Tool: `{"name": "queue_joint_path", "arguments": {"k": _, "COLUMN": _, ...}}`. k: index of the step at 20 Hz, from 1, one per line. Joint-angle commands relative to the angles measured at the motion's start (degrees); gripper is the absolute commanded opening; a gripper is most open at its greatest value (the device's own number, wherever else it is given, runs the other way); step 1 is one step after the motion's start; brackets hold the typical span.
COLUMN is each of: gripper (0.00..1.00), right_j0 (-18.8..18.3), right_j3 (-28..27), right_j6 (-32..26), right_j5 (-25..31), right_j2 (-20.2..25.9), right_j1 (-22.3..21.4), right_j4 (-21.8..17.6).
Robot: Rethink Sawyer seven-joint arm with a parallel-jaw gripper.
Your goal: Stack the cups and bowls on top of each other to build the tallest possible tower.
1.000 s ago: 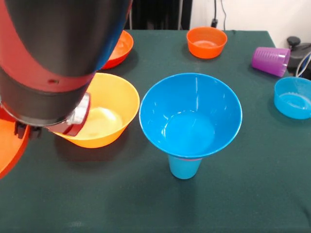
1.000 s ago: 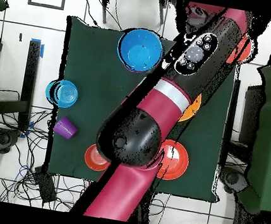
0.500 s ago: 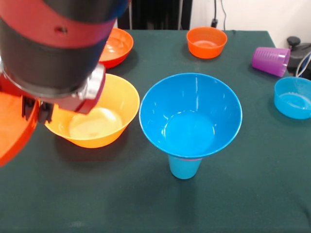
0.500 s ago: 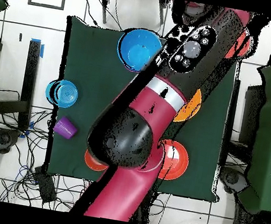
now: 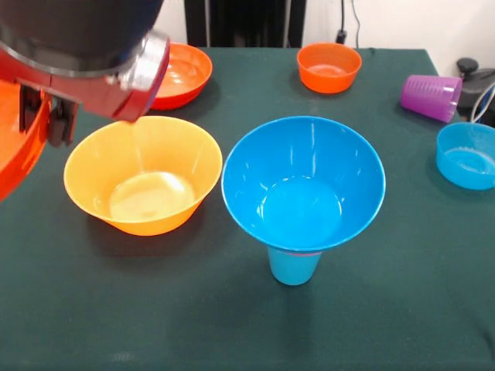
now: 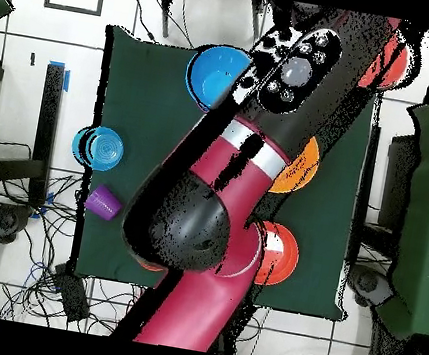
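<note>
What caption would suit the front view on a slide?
Large blue plastic bowl stacked atop a light blue cup beside an empty yellow-orange bowl.

The arm (image 5: 77, 46) is running off the front view's top and left edges, its gripper in view. The large red-orange bowl (image 5: 17, 143) is being cut off at the left. Overhead, the arm is covering most of the yellow-orange bowl (image 6: 299, 169).

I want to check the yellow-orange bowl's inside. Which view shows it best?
The front view: the yellow-orange bowl sits fully open to the camera, apparently empty. Overhead, the arm covers most of it; only an orange edge shows.
</note>
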Motion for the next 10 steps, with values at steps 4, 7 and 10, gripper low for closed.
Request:
{"name": "queue_joint_path", "arguments": {"k": 4, "gripper": 0.00, "right_j0": 4.2, "right_j3": -2.4, "right_j6": -0.1, "right_j5": 6.9, "right_j2": -7.1, "right_j1": -3.5, "right_j4": 1.2}}
{"name": "queue_joint_path", "arguments": {"k": 7, "gripper": 0.00, "right_j0": 5.9, "right_j3": -2.0, "right_j6": 3.0, "right_j5": 8.7, "right_j2": -9.0, "right_j1": -3.6, "right_j4": 1.6}}
{"name": "queue_joint_path", "arguments": {"k": 10, "gripper": 0.00, "right_j0": 7.2, "right_j3": -1.7, "right_j6": 5.6, "right_j5": 10.8, "right_j2": -11.4, "right_j1": -3.4, "right_j4": 3.2}}
